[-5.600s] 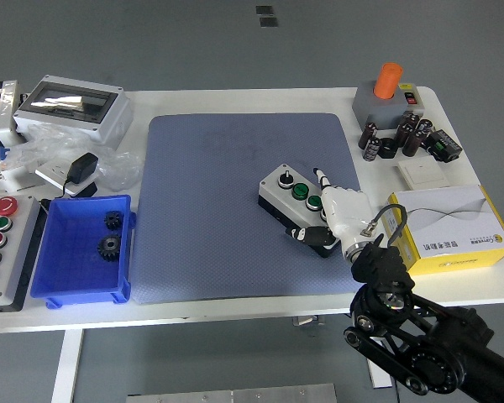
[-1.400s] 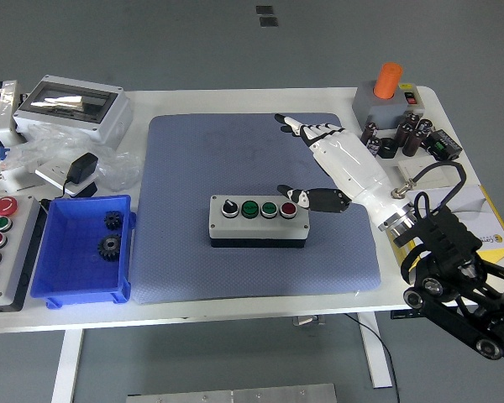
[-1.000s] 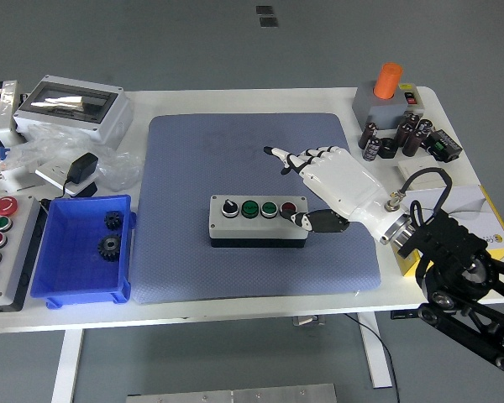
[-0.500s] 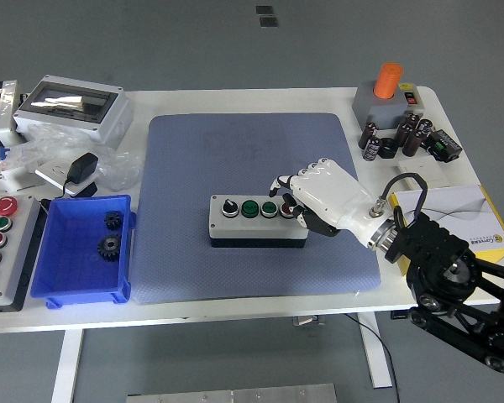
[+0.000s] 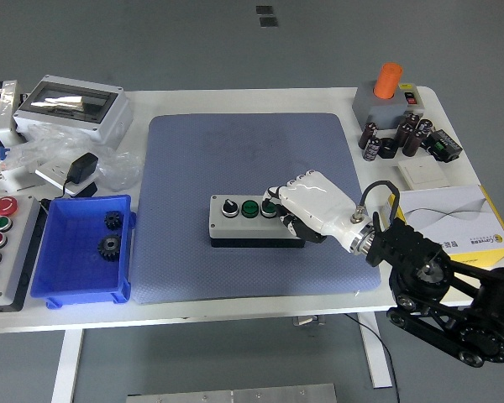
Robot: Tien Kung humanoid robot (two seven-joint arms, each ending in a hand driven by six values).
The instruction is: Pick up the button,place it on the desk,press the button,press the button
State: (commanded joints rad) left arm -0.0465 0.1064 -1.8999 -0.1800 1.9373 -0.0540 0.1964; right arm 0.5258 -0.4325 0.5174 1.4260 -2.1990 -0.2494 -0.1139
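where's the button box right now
In the head view, the button box sits mid-mat, right of the blue bin, with the right hand over its right end.

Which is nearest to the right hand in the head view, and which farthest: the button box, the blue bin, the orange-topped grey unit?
Measured from the right hand:
1. Button box, directly under the hand at the mat's centre.
2. Orange-topped grey unit, at the far right corner of the table.
3. Blue bin, at the left beside the mat, clearly farthest.
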